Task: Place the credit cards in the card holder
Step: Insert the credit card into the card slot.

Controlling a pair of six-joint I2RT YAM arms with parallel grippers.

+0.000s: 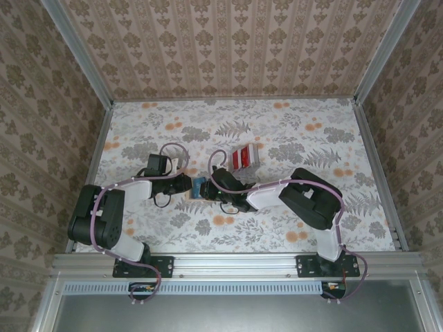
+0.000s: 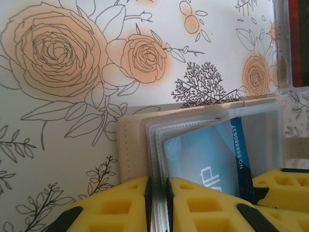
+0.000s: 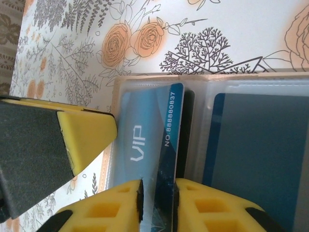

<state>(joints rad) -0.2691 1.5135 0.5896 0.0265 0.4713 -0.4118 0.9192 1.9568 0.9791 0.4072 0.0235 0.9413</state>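
Note:
The tan card holder (image 2: 129,145) lies open on the flowered table (image 1: 304,138), and its clear sleeves stand up between the pads of my left gripper (image 2: 158,203), which is shut on them. A blue credit card (image 3: 145,130) marked VIP sits partly inside one sleeve. Its near end lies between the slightly parted jaws of my right gripper (image 3: 157,205), its face showing in the gap. From above, both grippers (image 1: 185,185) (image 1: 210,185) meet over the holder (image 1: 199,187). More credit cards, red ones (image 1: 242,158), stand in a clear box behind.
The left gripper's yellow finger (image 3: 82,135) is close beside the holder's left edge in the right wrist view. The clear box with the red cards (image 2: 299,38) stands just past the holder. Patterned walls enclose the table on three sides.

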